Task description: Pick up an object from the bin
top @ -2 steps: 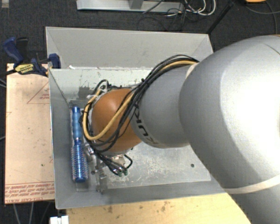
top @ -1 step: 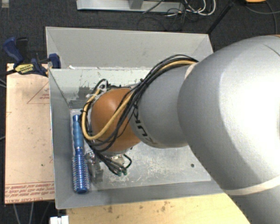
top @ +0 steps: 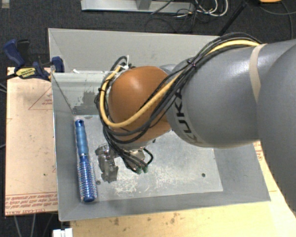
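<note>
Gripper (top: 108,166) at the end of the grey arm (top: 227,98), seen in the camera view from above and slightly to one side: we find it low in the grey metal bin (top: 187,181), close above the floor in the left half of the bin and toward the near wall. From this angle its metal tip is dark and partly hidden under the wrist, so we are unable to judge whether the gripper is parted or closed. Directly above it sits the rounded orange cover (top: 138,95) of the wrist, around which yellow and black cables (top: 133,122) loop before running back along the arm, which enters from the right and hides much of the bin's right half. The one loose thing we can make out is a blue brush (top: 84,162), lying flat on the floor along the left wall, roughly parallel to that wall. Its smooth handle points toward the far end of the bin and its bristled head toward the near end. We place the gripper just beside the bristled head, on its right, with a narrow strip of bare floor showing between the two. Pale scuff marks cover the floor near the gripper and to its right.
</note>
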Robot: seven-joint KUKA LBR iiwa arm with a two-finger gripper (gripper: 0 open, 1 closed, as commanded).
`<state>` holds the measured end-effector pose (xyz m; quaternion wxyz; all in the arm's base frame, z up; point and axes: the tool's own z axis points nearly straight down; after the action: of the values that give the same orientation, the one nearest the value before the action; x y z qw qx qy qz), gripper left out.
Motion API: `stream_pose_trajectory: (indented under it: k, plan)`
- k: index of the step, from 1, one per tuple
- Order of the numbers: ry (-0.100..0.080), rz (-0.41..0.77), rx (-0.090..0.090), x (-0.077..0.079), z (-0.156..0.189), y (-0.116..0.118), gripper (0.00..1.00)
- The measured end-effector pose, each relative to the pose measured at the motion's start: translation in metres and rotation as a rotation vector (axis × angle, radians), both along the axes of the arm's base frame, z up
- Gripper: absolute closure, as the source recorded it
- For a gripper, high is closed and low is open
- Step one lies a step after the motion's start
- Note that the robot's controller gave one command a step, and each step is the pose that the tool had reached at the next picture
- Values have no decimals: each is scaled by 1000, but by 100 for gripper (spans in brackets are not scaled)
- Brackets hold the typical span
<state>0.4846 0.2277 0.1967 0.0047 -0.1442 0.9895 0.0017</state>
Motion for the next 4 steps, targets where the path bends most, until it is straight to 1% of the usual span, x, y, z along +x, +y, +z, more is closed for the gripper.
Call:
stream_pose_trajectory:
  k: [1, 2, 3, 4]
  plan:
    - [15, 6, -6, -8, -68, 11, 100]
    - [9, 3, -4, -6, -64, 11, 0]
    - [26, -273, -25, 81, -131, 13, 0]
    - [16, -278, -19, 83, -129, 13, 100]
